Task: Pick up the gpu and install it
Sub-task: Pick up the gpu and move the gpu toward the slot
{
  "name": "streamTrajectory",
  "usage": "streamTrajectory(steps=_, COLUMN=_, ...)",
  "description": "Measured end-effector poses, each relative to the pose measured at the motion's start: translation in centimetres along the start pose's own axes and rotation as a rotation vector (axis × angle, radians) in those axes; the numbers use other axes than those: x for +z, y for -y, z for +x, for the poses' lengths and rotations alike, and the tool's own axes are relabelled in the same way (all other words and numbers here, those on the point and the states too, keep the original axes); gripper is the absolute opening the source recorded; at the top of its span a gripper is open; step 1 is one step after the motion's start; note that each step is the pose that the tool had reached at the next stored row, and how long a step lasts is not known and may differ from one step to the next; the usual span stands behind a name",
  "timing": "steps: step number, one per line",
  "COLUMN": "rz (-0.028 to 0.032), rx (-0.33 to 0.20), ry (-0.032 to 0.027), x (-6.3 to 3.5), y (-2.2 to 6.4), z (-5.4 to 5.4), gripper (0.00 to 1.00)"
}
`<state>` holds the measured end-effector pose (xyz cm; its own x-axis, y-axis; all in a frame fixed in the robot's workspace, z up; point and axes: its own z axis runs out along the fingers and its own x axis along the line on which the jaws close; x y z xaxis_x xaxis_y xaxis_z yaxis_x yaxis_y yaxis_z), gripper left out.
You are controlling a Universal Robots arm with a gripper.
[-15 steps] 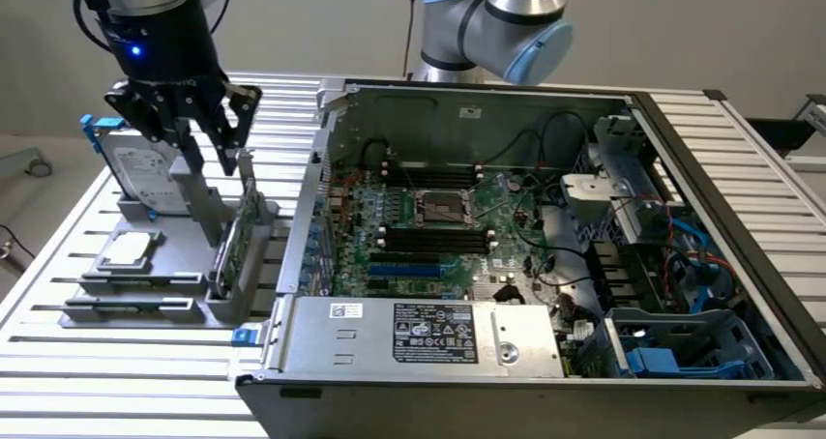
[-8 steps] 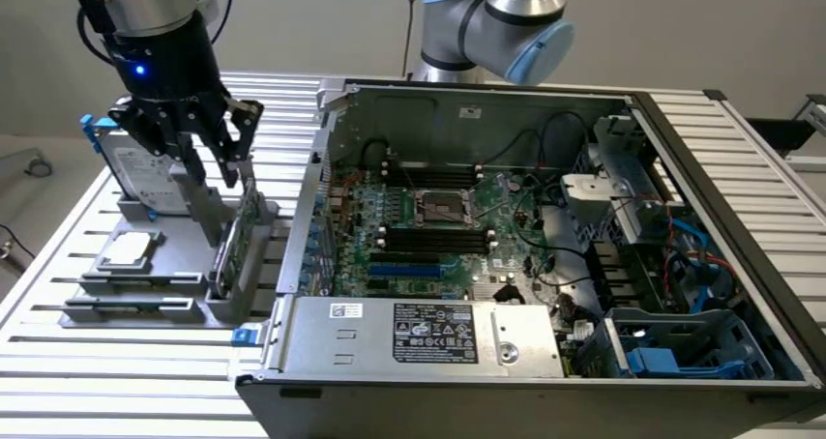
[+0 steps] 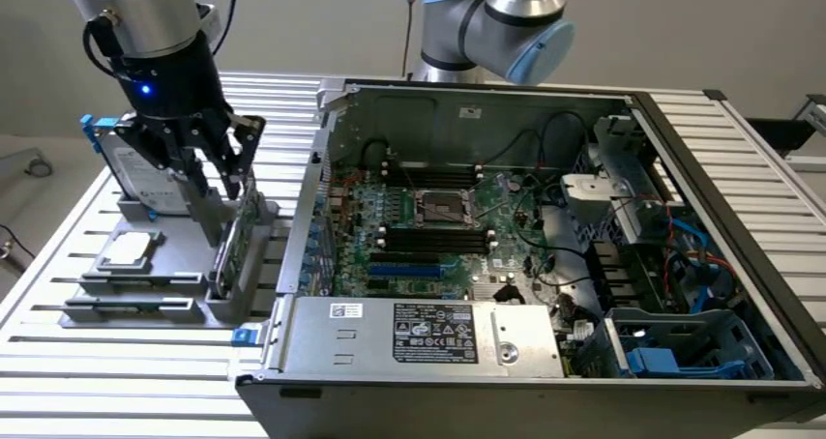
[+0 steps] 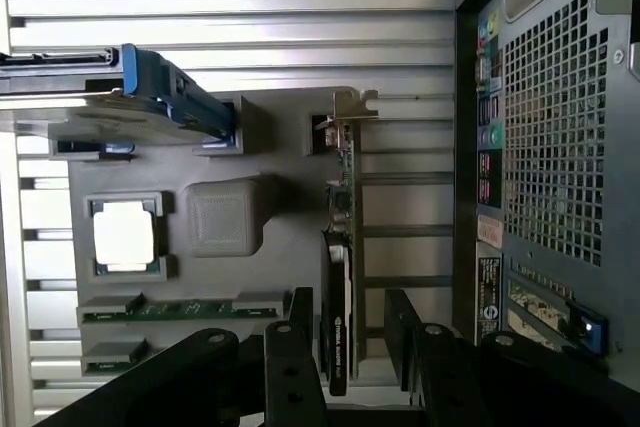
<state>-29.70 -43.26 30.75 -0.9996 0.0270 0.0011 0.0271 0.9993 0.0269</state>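
The gpu (image 3: 234, 250) stands on edge in a slot of the grey parts holder (image 3: 155, 308), left of the open computer case in the exterior view. From the wrist it is seen edge-on, a thin green and black card (image 4: 342, 257) with its silver bracket at the far end. My gripper (image 3: 217, 205) hangs directly over the card and is open. In the wrist view the gripper (image 4: 345, 347) has one black finger (image 4: 290, 362) on each side of the card's near end, with a gap on both sides. Nothing is held.
The holder also carries a hard drive in a blue frame (image 4: 150, 97), a square silver chip (image 4: 125, 237) and two memory sticks (image 4: 180, 307). The open case (image 3: 543, 101) shows the motherboard with blue expansion slots (image 3: 402, 265). Its rear panel (image 4: 550, 147) stands close beside the card.
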Motion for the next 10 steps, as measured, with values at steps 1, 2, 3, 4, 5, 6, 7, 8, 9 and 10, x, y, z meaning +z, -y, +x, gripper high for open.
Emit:
streamTrajectory(steps=1, rz=0.0000, rx=0.000, ry=0.0000, x=0.18, y=0.03, z=0.0, gripper=0.42)
streamTrajectory(steps=2, rz=0.0000, rx=0.000, ry=0.0000, x=0.36, y=0.05, z=0.0, gripper=0.42)
streamTrajectory(steps=3, rz=0.0000, rx=0.000, ry=0.0000, x=0.54, y=0.07, z=0.0, gripper=0.42)
streamTrajectory(steps=4, rz=-0.0001, rx=0.000, ry=0.0000, x=0.73, y=0.09, z=0.1, gripper=0.42)
streamTrajectory(steps=5, rz=0.0000, rx=0.000, ry=-0.0001, x=0.90, y=0.10, z=0.1, gripper=0.42)
streamTrajectory(steps=6, rz=0.0001, rx=0.000, ry=-0.0001, x=1.08, y=0.10, z=0.1, gripper=0.42)
streamTrajectory(steps=7, rz=0.0001, rx=0.000, ry=-0.0001, x=1.27, y=0.11, z=0.2, gripper=0.42)
streamTrajectory(steps=8, rz=0.0000, rx=0.000, ry=0.0000, x=1.45, y=0.11, z=0.2, gripper=0.42)
streamTrajectory(steps=9, rz=0.0000, rx=-0.001, ry=0.0000, x=1.63, y=0.12, z=0.2, gripper=0.42)
streamTrajectory(steps=10, rz=0.0000, rx=-0.001, ry=-0.0001, x=1.81, y=0.12, z=0.2, gripper=0.42)
